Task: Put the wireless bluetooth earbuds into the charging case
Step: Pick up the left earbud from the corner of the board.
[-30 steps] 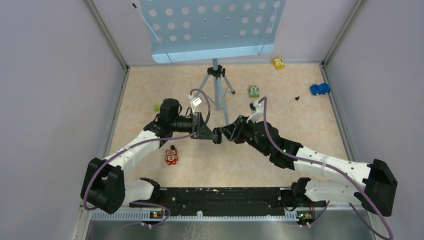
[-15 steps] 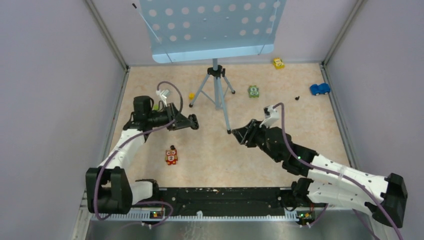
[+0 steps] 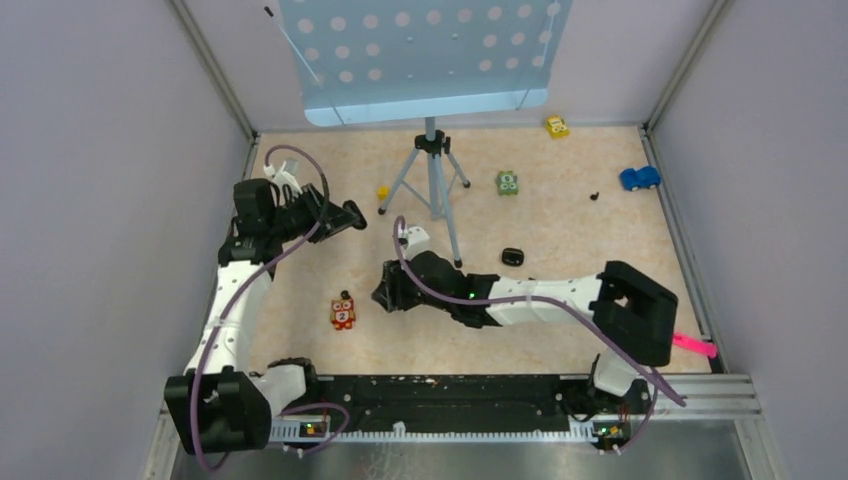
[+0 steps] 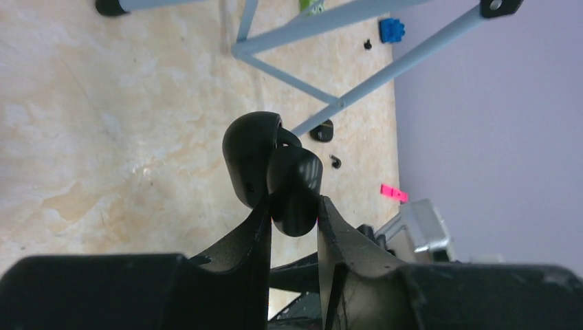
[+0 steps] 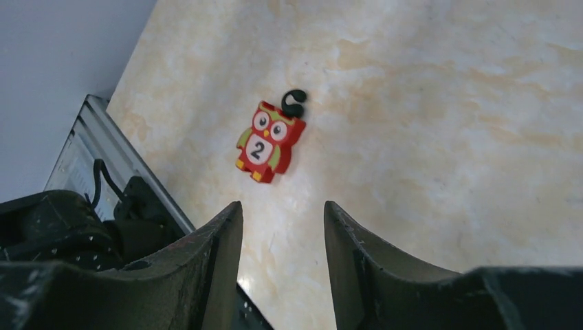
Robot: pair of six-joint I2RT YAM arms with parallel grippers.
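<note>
My left gripper (image 4: pixel 294 203) is shut on the black charging case (image 4: pixel 295 184), whose lid (image 4: pixel 251 157) hangs open; it is held up at the far left (image 3: pixel 348 214). My right gripper (image 5: pixel 282 206) is open and empty, low over the table (image 3: pixel 383 295), just right of a red owl block (image 5: pixel 269 141). A black hooked earbud (image 5: pixel 294 103) lies touching the owl's head, ahead of the right fingers. Another black speck-sized earbud (image 3: pixel 594 196) lies left of the blue car. A small black rounded piece (image 3: pixel 512 256) lies mid-table; it also shows in the left wrist view (image 4: pixel 322 130).
A tripod (image 3: pixel 434 185) holding a dotted blue board (image 3: pixel 420 55) stands at the back centre. A green block (image 3: pixel 508 182), a yellow block (image 3: pixel 557 126), a small yellow piece (image 3: pixel 382 191) and a blue toy car (image 3: pixel 639 178) lie around it. Walls close three sides.
The grippers have parted. My left arm has drawn back to the far left with the case. My right arm has swept left to beside the owl, uncovering the black piece mid-table.
</note>
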